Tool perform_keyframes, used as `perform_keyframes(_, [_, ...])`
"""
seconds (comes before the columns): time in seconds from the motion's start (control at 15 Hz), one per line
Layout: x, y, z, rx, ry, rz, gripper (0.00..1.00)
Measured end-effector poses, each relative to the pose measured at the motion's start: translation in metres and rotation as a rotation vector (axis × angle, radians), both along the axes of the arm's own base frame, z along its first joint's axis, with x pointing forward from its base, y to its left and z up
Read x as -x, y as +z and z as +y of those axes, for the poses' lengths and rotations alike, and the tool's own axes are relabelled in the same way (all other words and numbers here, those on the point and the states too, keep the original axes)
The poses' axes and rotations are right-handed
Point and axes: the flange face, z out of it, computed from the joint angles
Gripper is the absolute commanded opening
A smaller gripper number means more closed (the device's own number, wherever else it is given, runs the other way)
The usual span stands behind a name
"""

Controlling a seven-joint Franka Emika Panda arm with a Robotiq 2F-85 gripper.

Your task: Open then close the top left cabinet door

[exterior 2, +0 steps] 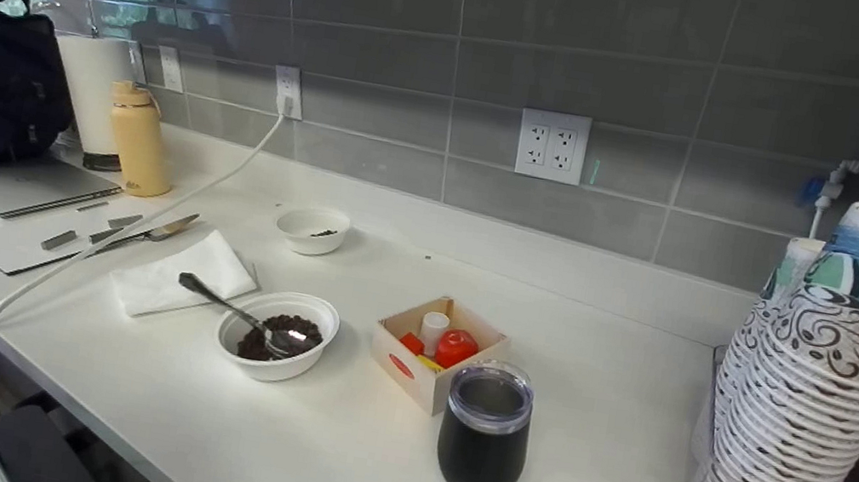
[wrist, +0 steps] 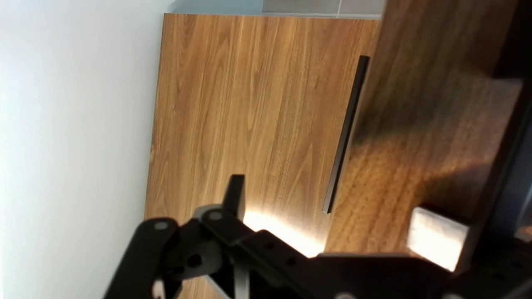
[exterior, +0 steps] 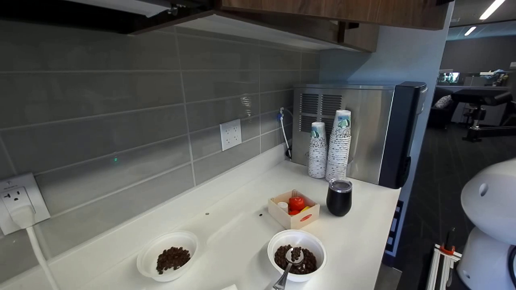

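in the wrist view the fingers (wrist: pixel 235 197) look spread wide, with nothing seen held between them. in an exterior view the top left cabinet door (exterior: pixel 334 11) juts outward, ajar, high over the surface (exterior: pixel 238 225). along it come a white bowl (exterior: pixel 162 242) at left, another bowl (exterior: pixel 298 238) at right, a wooden box (exterior: pixel 279 213), a black tumbler (exterior: pixel 339 201), stacked cups (exterior: pixel 338 153) and a far steel appliance (exterior: pixel 365 133).

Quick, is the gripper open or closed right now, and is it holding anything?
Gripper: looks open in the wrist view, with nothing seen in its grasp.
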Motion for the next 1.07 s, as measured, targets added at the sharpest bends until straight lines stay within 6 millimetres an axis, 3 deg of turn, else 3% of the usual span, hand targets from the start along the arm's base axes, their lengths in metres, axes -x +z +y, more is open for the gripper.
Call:
perform_keyframes(0.6, [-0.069,0.008,-0.018,-0.042,0.023,0.152,1.0])
perform_keyframes(1.07, [-0.131,0.008,-0.01,-0.073,0.144,0.211,1.0])
